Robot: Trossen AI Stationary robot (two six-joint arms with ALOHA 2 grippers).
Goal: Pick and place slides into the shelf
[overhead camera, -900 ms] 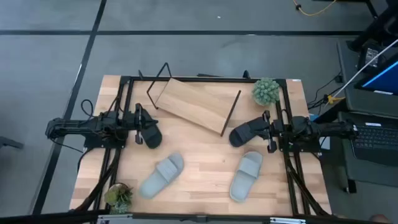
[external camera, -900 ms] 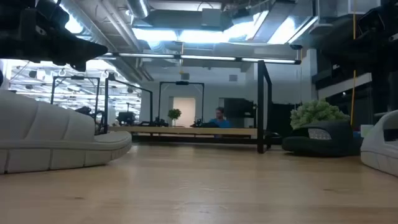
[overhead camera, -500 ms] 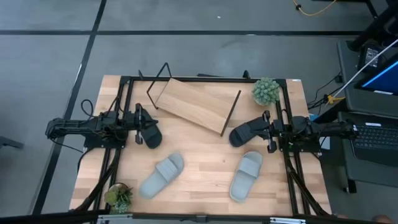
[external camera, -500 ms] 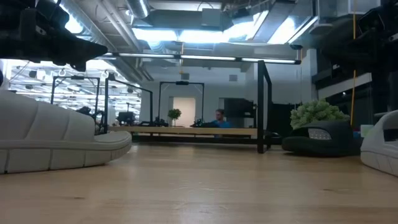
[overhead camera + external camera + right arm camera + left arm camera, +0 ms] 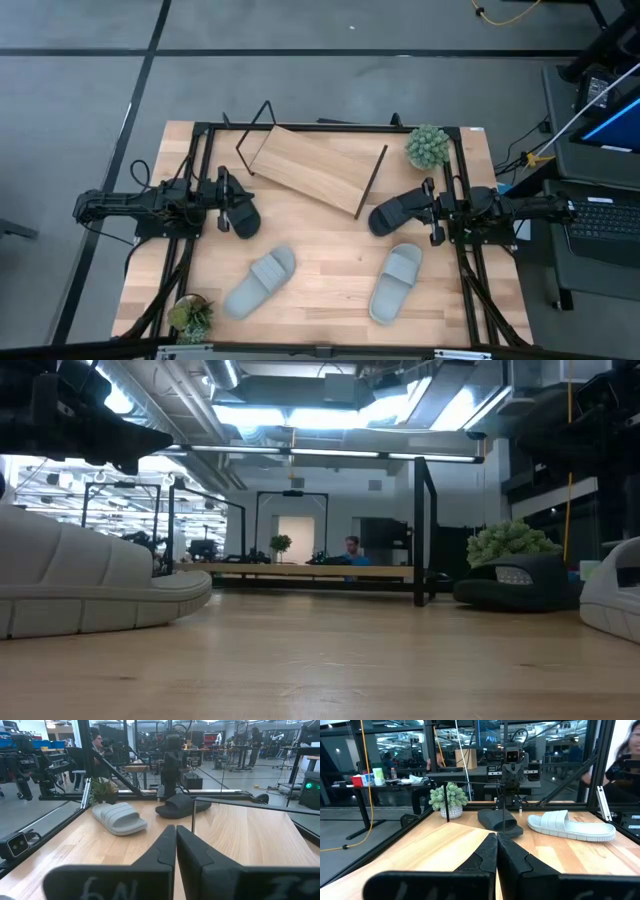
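Both arms are held up at the sides of the bench (image 5: pixel 330 270), each pincer clenched on nothing. The left pincer (image 5: pixel 496 851) is at the left edge, its fingers (image 5: pixel 482 857) pressed together, just beside a black slide (image 5: pixel 243 215). The right pincer (image 5: pixel 175 847) is at the right edge, fingertips likewise closed, next to the other black slide (image 5: pixel 394 212).

The shelf (image 5: pixel 315 169) stands at the back middle of the bench, turned at an angle, its light wood board bare — no slides on it. The two grey slides lie on the bench nearer the front: one (image 5: pixel 258 283) left of centre, the other (image 5: pixel 396 283) right of centre, well apart from each other and from the shelf.

A small green plant (image 5: pixel 427 146) stands at the back right corner, and another (image 5: pixel 190 313) at the front left corner
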